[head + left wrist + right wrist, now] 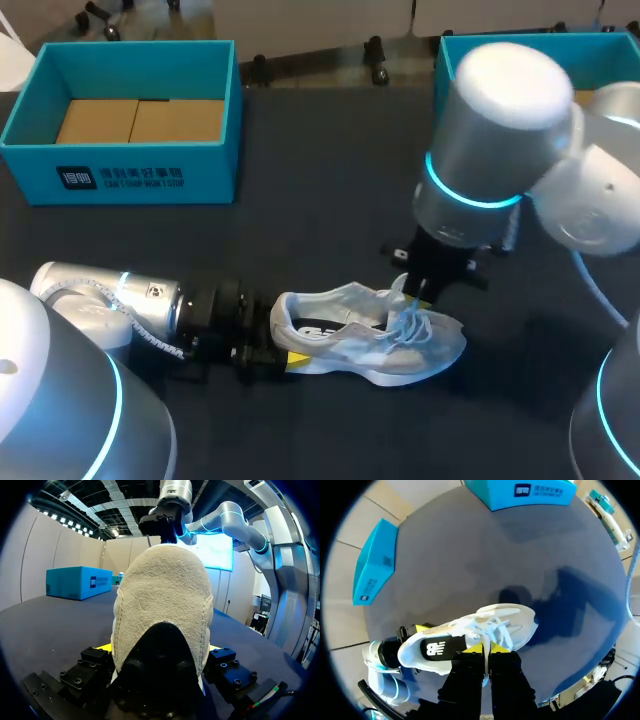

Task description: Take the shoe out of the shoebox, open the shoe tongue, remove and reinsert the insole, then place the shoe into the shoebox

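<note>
the left gripper (157,652) is clamped on the heel of the shoe (370,335) and should hold it firm while the right gripper (485,650), closed on the tongue (406,296), pulls up slowly. the shoe stands on the table (320,180), well apart from the shoebox (120,160): pale mesh, loose laces (412,325).

the shoe (370,335) is seen in white, with a black insole marked in white. the shoebox (212,172) is coloured teal with black print and lined in brown, and the desk (320,180) is dark grey.
</note>
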{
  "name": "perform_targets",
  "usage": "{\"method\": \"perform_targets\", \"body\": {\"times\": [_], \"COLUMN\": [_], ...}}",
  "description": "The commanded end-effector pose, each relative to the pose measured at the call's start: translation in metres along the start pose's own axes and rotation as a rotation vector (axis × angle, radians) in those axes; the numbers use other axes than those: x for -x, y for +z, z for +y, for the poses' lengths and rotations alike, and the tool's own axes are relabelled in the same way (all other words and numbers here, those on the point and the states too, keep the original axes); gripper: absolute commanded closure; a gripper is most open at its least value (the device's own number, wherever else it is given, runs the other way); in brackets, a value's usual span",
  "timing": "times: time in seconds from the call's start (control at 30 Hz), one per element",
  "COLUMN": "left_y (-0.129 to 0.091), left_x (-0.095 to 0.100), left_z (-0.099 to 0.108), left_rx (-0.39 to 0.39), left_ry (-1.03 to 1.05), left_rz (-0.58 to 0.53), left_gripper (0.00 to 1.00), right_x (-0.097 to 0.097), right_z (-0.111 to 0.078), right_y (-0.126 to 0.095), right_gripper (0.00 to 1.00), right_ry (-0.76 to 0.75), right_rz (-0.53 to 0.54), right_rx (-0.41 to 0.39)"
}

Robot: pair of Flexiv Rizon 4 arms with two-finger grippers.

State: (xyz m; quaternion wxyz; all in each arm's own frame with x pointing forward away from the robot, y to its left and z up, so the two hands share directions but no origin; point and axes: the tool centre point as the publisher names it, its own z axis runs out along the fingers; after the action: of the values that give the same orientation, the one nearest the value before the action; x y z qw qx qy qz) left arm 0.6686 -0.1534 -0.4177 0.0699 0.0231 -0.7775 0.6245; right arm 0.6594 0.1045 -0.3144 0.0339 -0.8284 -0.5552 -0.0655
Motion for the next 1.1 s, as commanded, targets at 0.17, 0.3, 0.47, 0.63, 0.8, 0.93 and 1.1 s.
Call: {"method": "perform_targets", "body": {"times": [0.17,0.3,0.47,0.63,0.8,0.93,1.1], "left_y": [-0.001,-0.001,-0.001,-0.001,-0.001,-0.001,-0.001], "left_x": [-0.001,-0.001,-0.001,-0.001,-0.001,-0.001,-0.001], "left_z": [-0.001,-0.001,-0.001,-0.001,-0.001,-0.001,-0.001], "left_rx": [0.002,0.002,0.002,0.002,0.002,0.002,0.002], "left_ry": [-0.001,-0.001,-0.001,-0.001,-0.001,-0.001,-0.001], "left_rz": [-0.002,-0.002,-0.002,-0.002,-0.002,-0.002,-0.002], "left_gripper": [1.00,1.00,1.00,1.00,1.00,1.00,1.00], "right_x": [0.034,0.040,0.044,0.047,0.051,0.052,0.056], "right_z": [0.012,0.016,0.019,0.016,0.014,0.013,0.013], "right_y": [0.006,0.010,0.015,0.023,0.033,0.036,0.035], "right_gripper": [1.00,1.00,1.00,1.00,1.00,1.00,1.00], "right_ry": [-0.060,-0.094,-0.127,-0.143,-0.167,-0.164,-0.156], "right_rz": [0.334,0.400,0.469,0.524,0.583,0.584,0.590], "right_rx": [-0.007,-0.015,-0.020,-0.027,-0.040,-0.049,-0.049]}}
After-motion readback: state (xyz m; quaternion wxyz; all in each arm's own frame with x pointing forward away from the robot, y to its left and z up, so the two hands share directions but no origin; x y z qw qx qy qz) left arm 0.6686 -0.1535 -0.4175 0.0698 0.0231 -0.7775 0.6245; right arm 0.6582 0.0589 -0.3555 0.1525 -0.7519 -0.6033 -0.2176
